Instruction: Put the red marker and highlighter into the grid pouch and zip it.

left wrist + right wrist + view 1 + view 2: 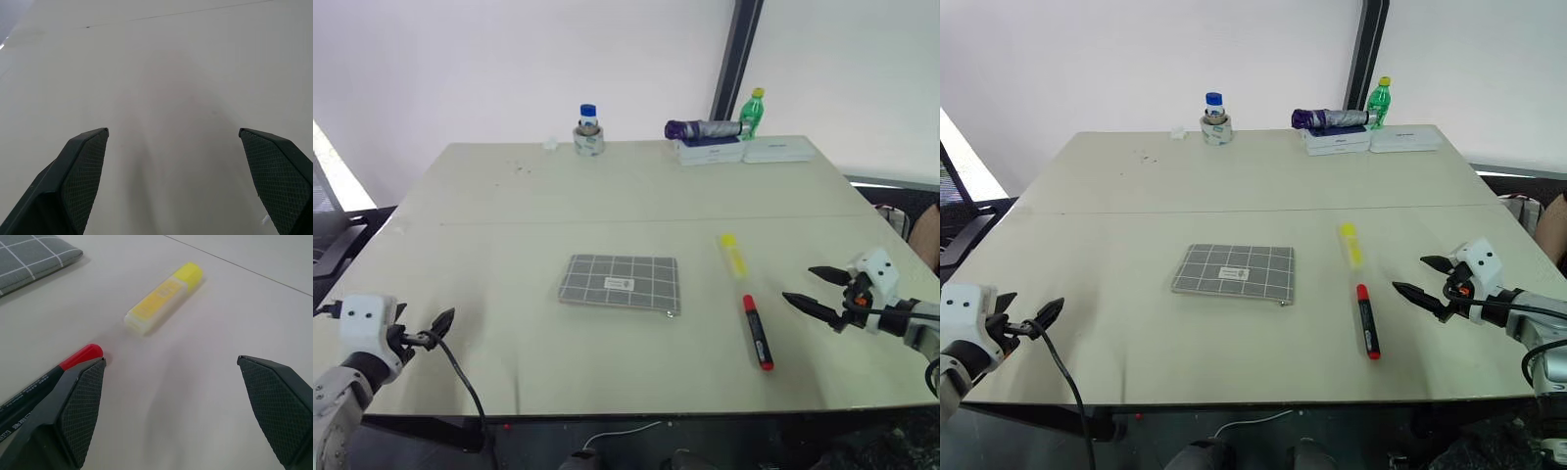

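My right gripper hangs just above the table with its fingers spread wide and nothing between them, near the red marker and pointed toward it. My left gripper waits at the near left edge, also spread and empty, well apart from everything.

The grid pouch lies flat in the middle of the table. The highlighter lies to its right, and the red marker continues the line just beyond it, toward me, the two ends close but apart.

The first risk is the marker itself. It is round and lies on a smooth top; if I come down off-centre, one finger will nudge it before the other lands and it will roll away, perhaps toward the near edge. It could also knock the highlighter askew.

The bigger trouble is the pouch. I cannot tell from here whether its zipper is open or closed; the pull seems to sit at the near right corner, but that is hard to read. If it is closed, I must hold the fabric with my left fingers while my right draws the tab, and the thin, flat pouch may simply slide across the table instead of opening. Even open, the mouth lies flat, so a pen pushed in may shove the whole pouch along.
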You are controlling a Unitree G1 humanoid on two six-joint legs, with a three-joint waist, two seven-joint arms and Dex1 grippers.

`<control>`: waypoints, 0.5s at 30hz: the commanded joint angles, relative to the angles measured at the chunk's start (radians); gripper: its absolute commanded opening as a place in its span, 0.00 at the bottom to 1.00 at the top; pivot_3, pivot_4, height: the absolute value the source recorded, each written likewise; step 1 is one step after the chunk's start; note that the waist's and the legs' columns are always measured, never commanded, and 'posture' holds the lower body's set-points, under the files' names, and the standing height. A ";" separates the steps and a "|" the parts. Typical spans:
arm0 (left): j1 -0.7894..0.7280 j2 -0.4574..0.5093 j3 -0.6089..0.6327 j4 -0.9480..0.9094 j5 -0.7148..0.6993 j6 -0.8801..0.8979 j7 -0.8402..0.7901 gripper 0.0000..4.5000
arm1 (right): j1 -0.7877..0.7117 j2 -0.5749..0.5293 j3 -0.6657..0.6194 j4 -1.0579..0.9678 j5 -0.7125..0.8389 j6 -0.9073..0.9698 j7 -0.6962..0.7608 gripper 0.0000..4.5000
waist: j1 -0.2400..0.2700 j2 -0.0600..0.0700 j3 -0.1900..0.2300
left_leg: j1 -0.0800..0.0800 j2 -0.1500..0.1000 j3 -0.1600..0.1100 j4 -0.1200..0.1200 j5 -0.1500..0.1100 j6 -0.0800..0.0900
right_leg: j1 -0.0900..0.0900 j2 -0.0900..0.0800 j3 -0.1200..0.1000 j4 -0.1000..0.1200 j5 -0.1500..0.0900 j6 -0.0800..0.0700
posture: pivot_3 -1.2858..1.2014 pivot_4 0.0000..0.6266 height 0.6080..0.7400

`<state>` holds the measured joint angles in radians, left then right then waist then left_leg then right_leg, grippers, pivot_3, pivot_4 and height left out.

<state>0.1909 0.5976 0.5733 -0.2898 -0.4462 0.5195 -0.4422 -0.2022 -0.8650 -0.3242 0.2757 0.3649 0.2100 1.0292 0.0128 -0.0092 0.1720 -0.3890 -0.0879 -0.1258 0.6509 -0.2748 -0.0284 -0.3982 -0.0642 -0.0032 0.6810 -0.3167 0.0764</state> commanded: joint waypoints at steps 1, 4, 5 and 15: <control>-0.001 0.013 0.026 -0.036 -0.002 -0.009 0.001 1.00 | -0.012 -0.014 -0.018 -0.005 0.007 -0.016 0.005 0.99 | 0.000 0.000 0.000 | 0.000 0.000 0.000 0.000 0.000 0.000 | 0.000 0.000 0.000 0.000 0.000 0.000 | 0.52 0.24 1.00; -0.014 0.007 0.025 -0.036 -0.012 0.001 0.008 1.00 | -0.016 -0.012 -0.016 -0.001 0.004 -0.021 0.002 0.99 | -0.001 0.000 0.000 | 0.000 0.000 0.000 0.000 0.000 0.000 | 0.000 0.000 0.000 0.000 0.000 0.000 | 0.52 0.24 1.00; -0.018 0.005 0.025 -0.037 -0.017 0.003 0.009 1.00 | -0.018 -0.011 -0.015 0.001 0.003 -0.023 0.001 0.99 | -0.001 0.000 0.000 | 0.000 0.000 0.000 0.000 0.000 0.000 | 0.000 0.000 0.000 0.000 0.000 0.000 | 0.52 0.24 1.00; -0.046 0.022 -0.042 -0.048 0.014 -0.019 -0.022 1.00 | -0.042 0.010 0.008 -0.037 -0.001 -0.015 -0.031 0.99 | 0.000 0.000 0.000 | 0.000 0.000 0.000 0.000 0.000 0.000 | 0.000 0.000 0.000 0.000 0.000 0.000 | 0.52 0.24 1.00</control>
<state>0.1595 0.5989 0.5538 -0.3137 -0.4442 0.5205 -0.4543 -0.2183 -0.8589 -0.3186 0.2813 0.3575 0.1945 1.0057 0.0128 -0.0092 0.1720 -0.3890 -0.0879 -0.1258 0.6510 -0.2748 -0.0284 -0.3981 -0.0642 -0.0032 0.6810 -0.3167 0.0764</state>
